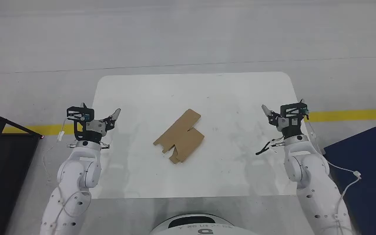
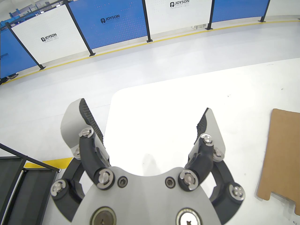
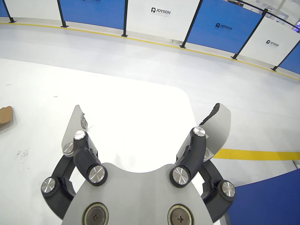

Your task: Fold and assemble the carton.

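Observation:
A flat, unfolded brown cardboard carton [image 1: 181,137] lies at an angle in the middle of the white table [image 1: 235,100]. One long side of it shows in the left wrist view [image 2: 281,151], and a corner in the right wrist view [image 3: 5,115]. My left gripper [image 1: 101,113] [image 2: 144,108] hovers over the table's left edge, open and holding nothing. Over the right edge my right gripper [image 1: 284,109] [image 3: 148,106] is open too, with nothing between its fingers. Both stand well apart from the carton.
A black frame [image 1: 14,132] stands off the table's left side and a blue surface [image 1: 355,155] off its right. A yellow floor line [image 1: 343,115] runs behind both arms. Blue and white partition panels [image 2: 112,19] fence the room.

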